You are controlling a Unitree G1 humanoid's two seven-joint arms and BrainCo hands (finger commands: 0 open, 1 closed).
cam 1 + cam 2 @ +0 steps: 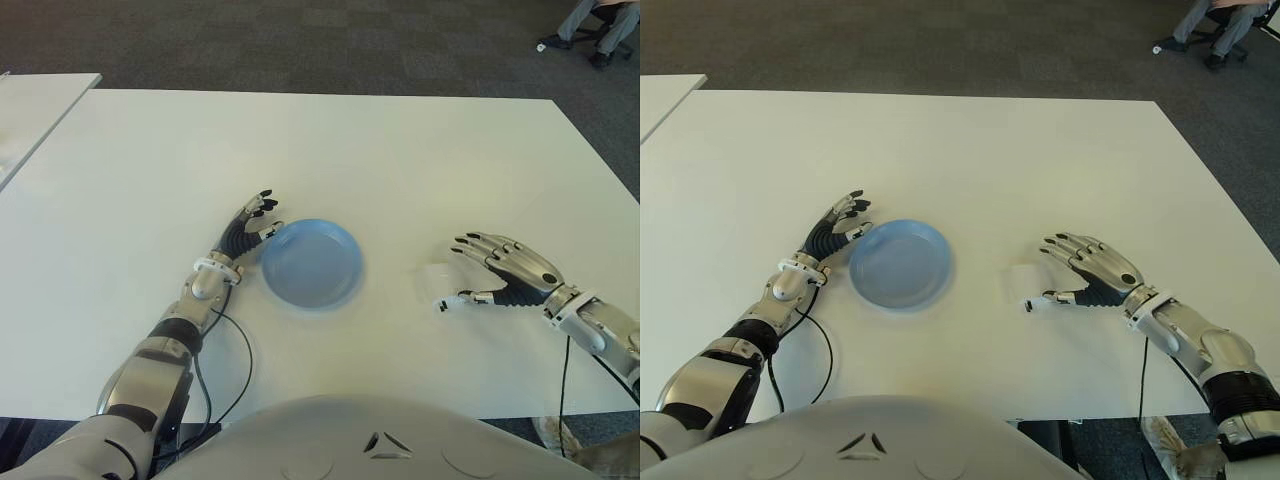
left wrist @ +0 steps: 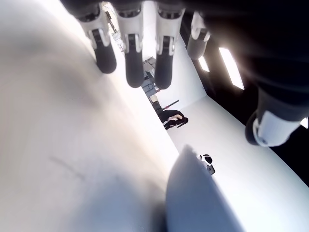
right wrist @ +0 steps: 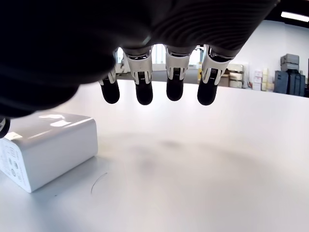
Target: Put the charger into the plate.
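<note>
The right hand (image 1: 490,272) is hovering with fingers spread wide, holding nothing, over the white charger (image 1: 436,281) lying flat on the table (image 1: 330,150) toward its near right edge. The smooth block risks sliding away before the fingers close, never reaching the plate (image 1: 310,262), beside which the left hand (image 1: 250,228) is waiting open.

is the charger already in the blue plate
No, the white charger lies on the table by the open right hand, apart from the empty plate.

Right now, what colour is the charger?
White; the charger shows best in the right wrist view.
</note>
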